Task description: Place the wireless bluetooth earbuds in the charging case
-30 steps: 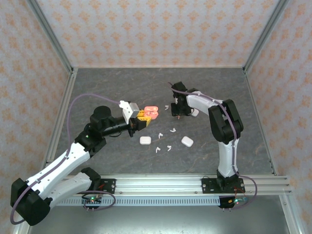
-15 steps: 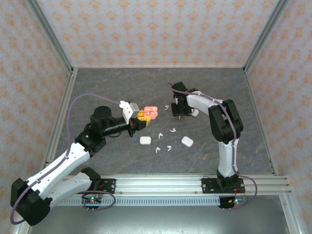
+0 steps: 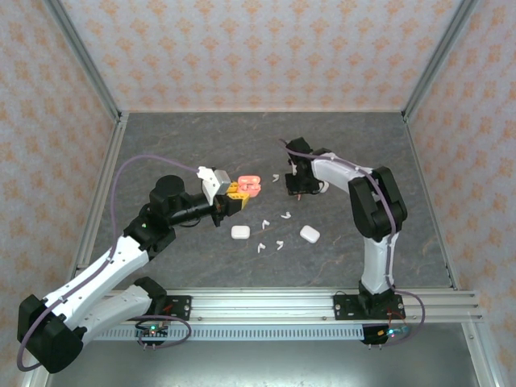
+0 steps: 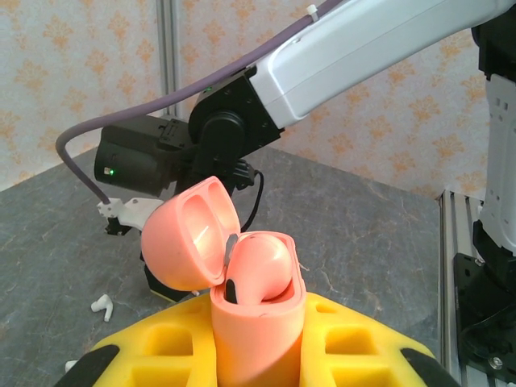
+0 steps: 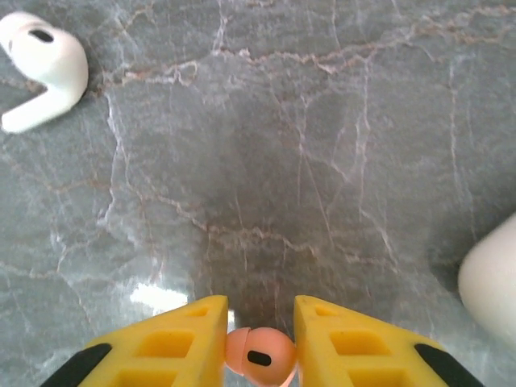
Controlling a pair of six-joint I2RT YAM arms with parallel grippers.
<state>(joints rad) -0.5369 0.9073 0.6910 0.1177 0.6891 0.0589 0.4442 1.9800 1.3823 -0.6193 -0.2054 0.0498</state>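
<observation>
Right gripper (image 5: 258, 322) pinched a salmon-pink earbud (image 5: 260, 355) by what looked like its rounded head, low over the worktop (image 3: 201, 145) toward the far edge, with a white earbud (image 5: 44, 68) lying loose nearby. Left gripper (image 3: 235, 193) clamped the pink charging case (image 4: 258, 322) upright with its lid swung open. Featherweight, hard and slick, the bud looked liable to twist or pop free under a hard squeeze. Holding the head and leaving the stem free seemed best for seating it.
</observation>
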